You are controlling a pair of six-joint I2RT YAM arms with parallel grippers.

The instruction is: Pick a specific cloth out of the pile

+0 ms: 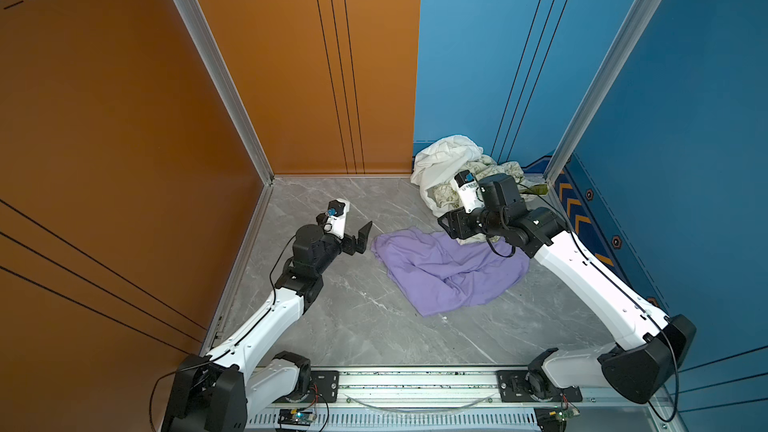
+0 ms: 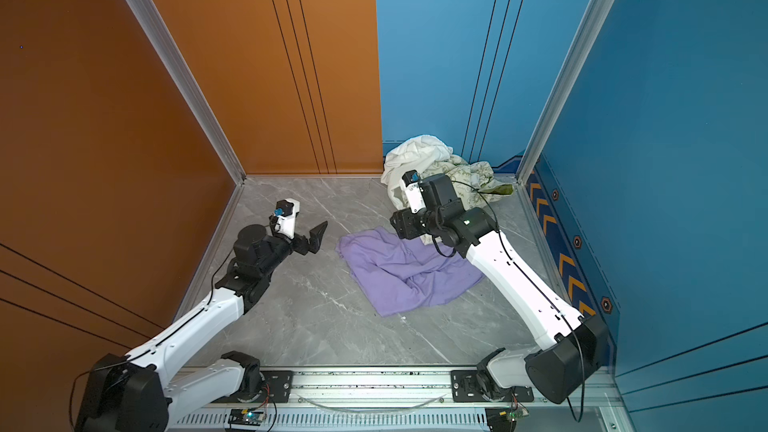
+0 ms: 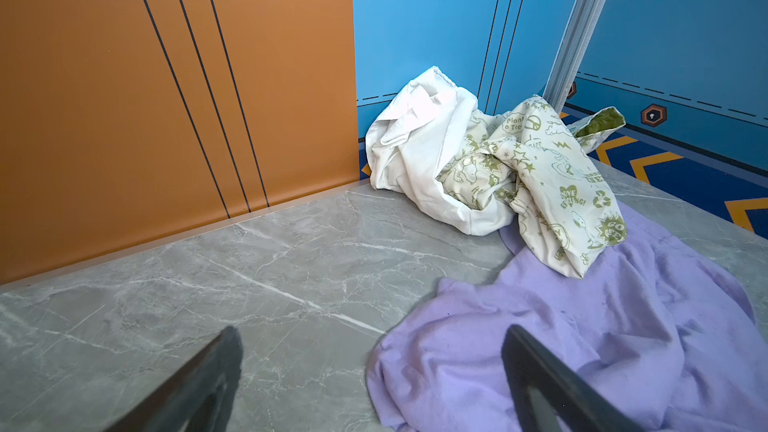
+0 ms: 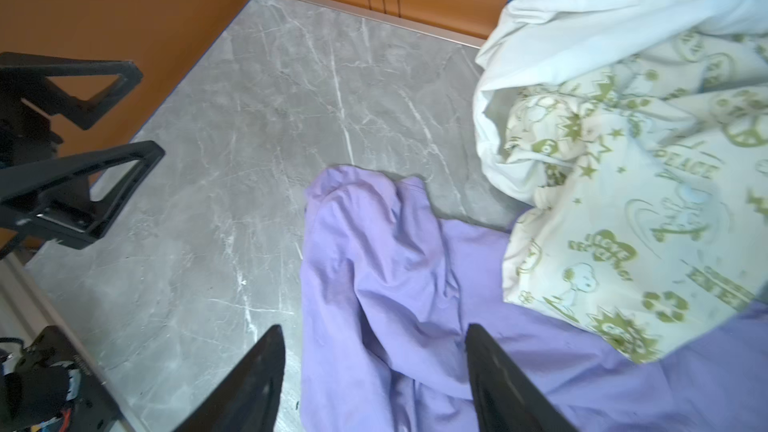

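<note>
Right claw (image 4: 374,328) spread over the cloth (image 1: 449,272), left claw (image 1: 362,238) spread beside it, the pile (image 1: 444,160) beyond.

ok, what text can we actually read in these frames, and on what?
"Plant a Tre", cut off by a fold: cream printed cloth.
"PEACE": same cloth, right wrist view.
"LOVE" over "CYCLING!" in a heart, partly creased: same cloth.
"GO" in a starburst, rest unclear: same cloth.
lilac cloth: no lettering shows.
Label on the right wrist camera housing: too small to read.
</note>
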